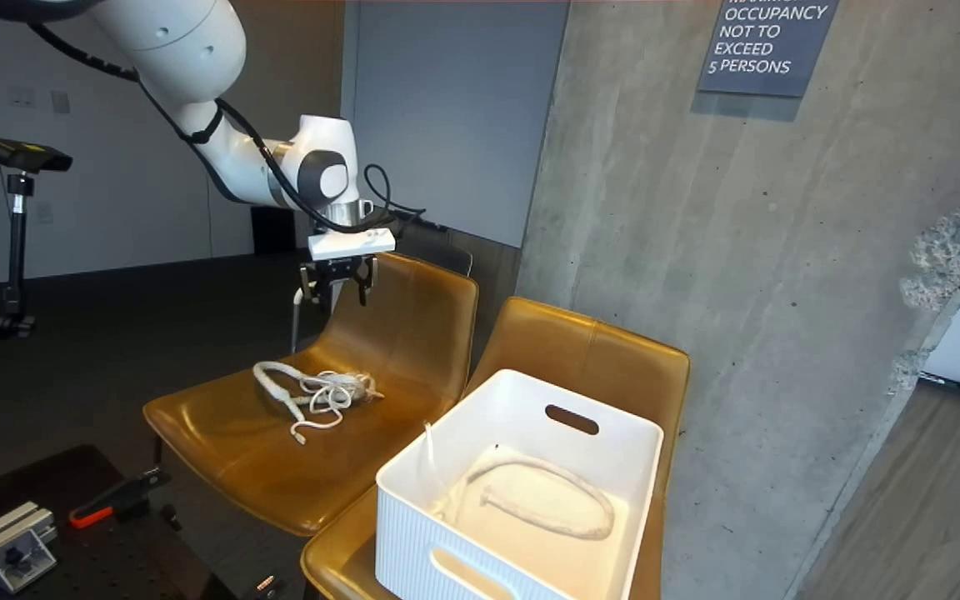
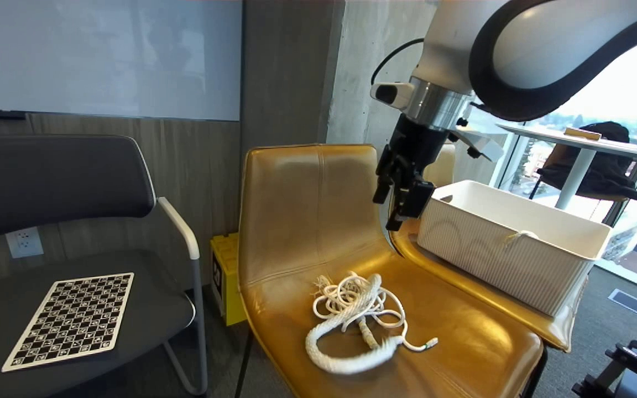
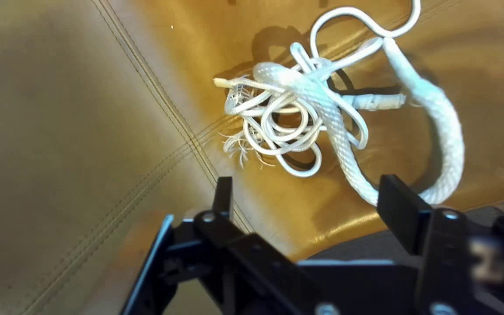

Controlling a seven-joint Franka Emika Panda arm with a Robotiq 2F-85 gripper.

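jaws apart, empty, above left tan chair | thick white rope lies on it, left of white bin | risk: jaws could snag thin cord, its loose loops tangled across rope

Conc. wall w/ sign, dk flr, bright windows

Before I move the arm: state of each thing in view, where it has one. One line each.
Hand: open, holding nothing
White braided rope: curved in a loose loop, not gripped
Thin white cord: tangled in coils
White storage bin: upright, open-topped
Rope in the bin: lying curved on its floor
Checkered calibration board: lying flat, pattern up
Tan leather chair: upright, bearing the rope and cord
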